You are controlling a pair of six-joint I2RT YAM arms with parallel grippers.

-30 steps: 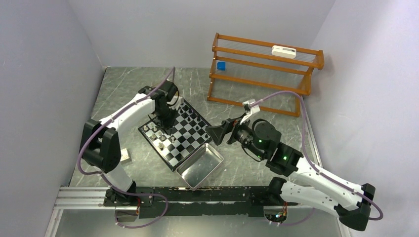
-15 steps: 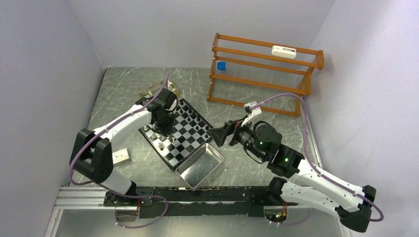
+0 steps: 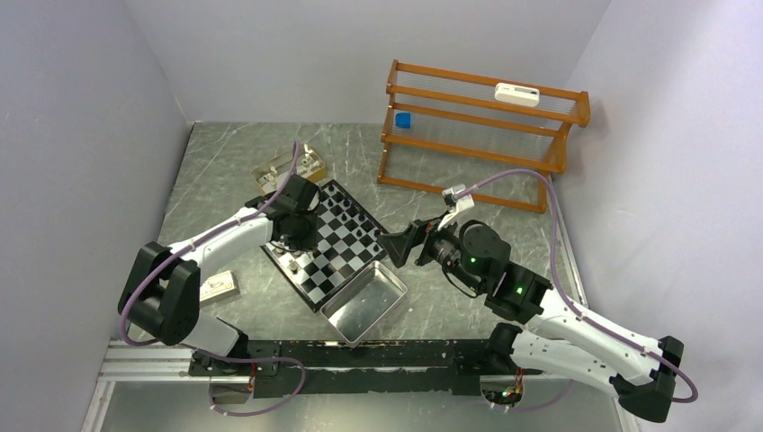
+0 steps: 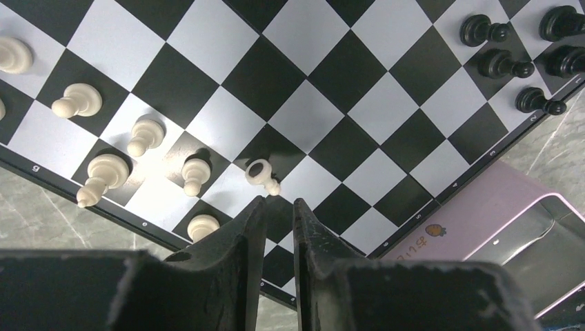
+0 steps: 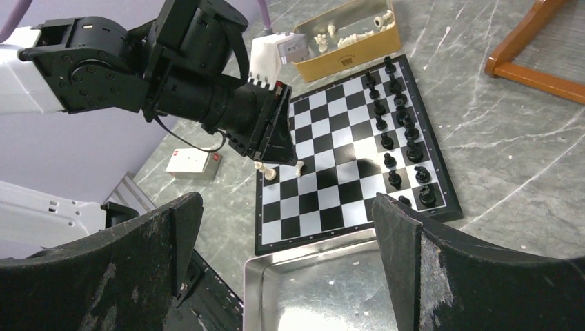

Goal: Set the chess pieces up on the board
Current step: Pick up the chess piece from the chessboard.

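Observation:
The checkered board [image 3: 335, 261] lies mid-table. In the left wrist view several cream chess pieces [image 4: 145, 136] stand along its left rim [image 4: 41, 167], and black chess pieces [image 4: 503, 64] crowd the upper right. A cream pawn [image 4: 262, 174] leans just beyond the tips of my left gripper [image 4: 279, 201]. That gripper's jaws are a narrow gap apart with nothing between them. It hovers over the board's near-left part [image 3: 292, 241]. My right gripper [image 5: 286, 203] is wide open and empty, by the right corner of the board [image 5: 331, 186]; black pieces [image 5: 403, 131] line the right side.
A shiny metal tray [image 3: 364, 301] sits against the board's near edge, under the right gripper. A gold-coloured box [image 3: 290, 166] with cream pieces stands behind the board. A wooden rack [image 3: 477, 135] is at the back right. A small white box [image 3: 219, 286] lies at the left.
My left gripper has come down over the same part of the board and its jaws have parted a little. The gold box now shows. The right arm has barely moved.

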